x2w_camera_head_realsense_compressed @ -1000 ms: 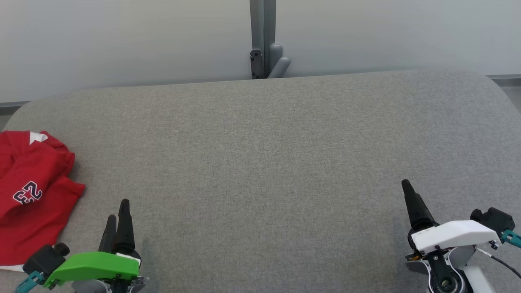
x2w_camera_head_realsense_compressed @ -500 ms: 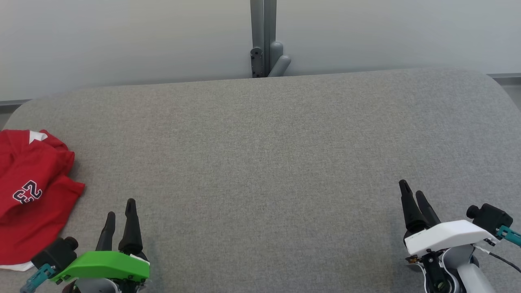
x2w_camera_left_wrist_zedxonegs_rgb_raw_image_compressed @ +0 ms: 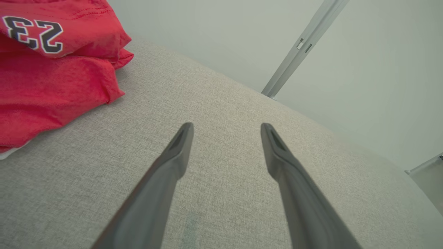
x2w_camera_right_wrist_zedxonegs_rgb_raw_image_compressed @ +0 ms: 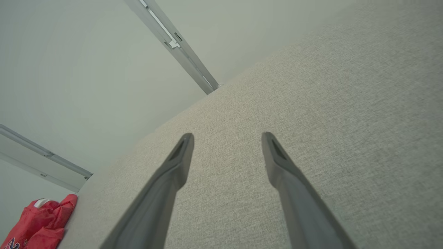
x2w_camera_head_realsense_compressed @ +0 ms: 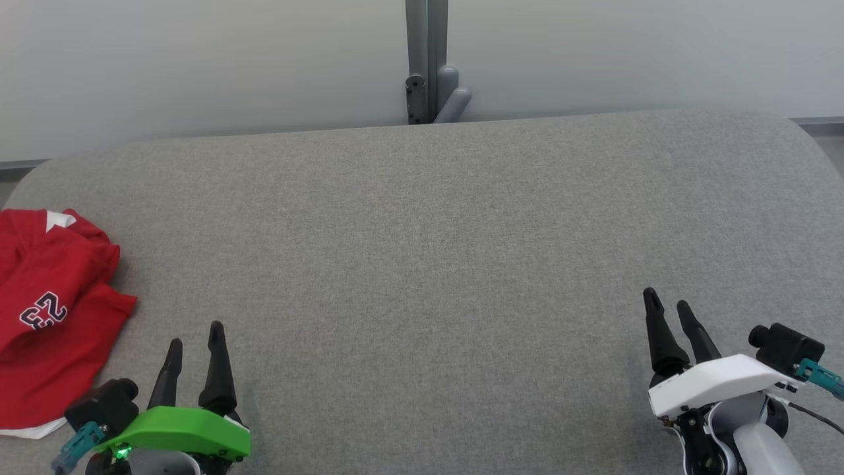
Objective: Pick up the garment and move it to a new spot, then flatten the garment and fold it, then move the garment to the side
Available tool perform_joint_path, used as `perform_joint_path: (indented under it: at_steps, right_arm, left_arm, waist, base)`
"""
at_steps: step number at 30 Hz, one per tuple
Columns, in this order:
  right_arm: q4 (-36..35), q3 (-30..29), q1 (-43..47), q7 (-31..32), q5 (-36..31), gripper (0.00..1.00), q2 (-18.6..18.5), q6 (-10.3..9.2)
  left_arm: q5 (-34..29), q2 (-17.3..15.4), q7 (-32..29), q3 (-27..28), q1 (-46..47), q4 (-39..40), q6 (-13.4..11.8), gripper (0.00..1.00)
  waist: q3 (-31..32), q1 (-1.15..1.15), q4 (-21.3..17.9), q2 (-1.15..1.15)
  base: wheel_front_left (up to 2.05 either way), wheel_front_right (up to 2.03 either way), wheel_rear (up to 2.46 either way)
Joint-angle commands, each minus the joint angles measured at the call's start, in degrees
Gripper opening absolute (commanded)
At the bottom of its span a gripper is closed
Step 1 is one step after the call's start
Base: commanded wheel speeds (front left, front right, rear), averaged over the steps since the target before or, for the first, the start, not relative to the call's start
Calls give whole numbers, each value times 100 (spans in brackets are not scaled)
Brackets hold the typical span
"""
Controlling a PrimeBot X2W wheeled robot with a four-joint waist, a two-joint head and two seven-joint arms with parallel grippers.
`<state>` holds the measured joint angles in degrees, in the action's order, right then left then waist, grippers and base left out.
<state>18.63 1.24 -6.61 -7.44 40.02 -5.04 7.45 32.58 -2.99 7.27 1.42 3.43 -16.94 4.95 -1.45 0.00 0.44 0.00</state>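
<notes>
1. The red garment [x2w_camera_head_realsense_compressed: 46, 310] with a dark "23" on it lies at the far left edge of the table [x2w_camera_head_realsense_compressed: 428, 264]. It sits in a few stacked layers, with a bit of white trim at its near and far corners. Part of it runs off the left side of the head view, so its full outline cannot be judged.
2. The left claw [x2w_camera_head_realsense_compressed: 195, 334], under its green cover, hangs low over the table just beside the garment's near right corner, apart from the cloth. Its fingers are spread and nothing is between them.
3. The middle of the table is plain grey fabric. A grey post [x2w_camera_head_realsense_compressed: 426, 59] stands against the pale wall behind it.
4. The right claw [x2w_camera_head_realsense_compressed: 666, 298], under its white cover, hangs over the near right part of the table, well apart from the garment. It too is released and empty.
5. As for progress, no grip is in hand. The garment rests at the side in layers. This may be a finished fold already set aside, or a loose heap not yet picked up; the edges look too uneven to say firmly. If it is the heap, then carrying, flattening, folding and setting aside all remain.
</notes>
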Motion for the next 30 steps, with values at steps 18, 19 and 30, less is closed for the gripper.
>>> perform_joint_path:
  at_steps: [18, 19, 30]
  right_arm:
    - [19, 151, -128, -306, -1138, 100, -79, 4]
    - [20, 158, -129, -317, -1188, 100, -78, 4]
    - [53, 215, -142, -445, -1663, 100, -86, 4]
  left_arm:
    - [-1178, -104, 317, -88, -56, -72, -69, 100]
    - [-1234, -106, 331, -88, -58, -76, -75, 100]
    - [-1777, -108, 461, -97, -43, -91, -111, 100]
  waist:
    - [34, 0, -7, 0]
    - [34, 0, -8, 0]
    - [18, 0, -8, 0]
  base:
    - [0, 0, 0]
    - [0, 0, 0]
    - [0, 0, 0]
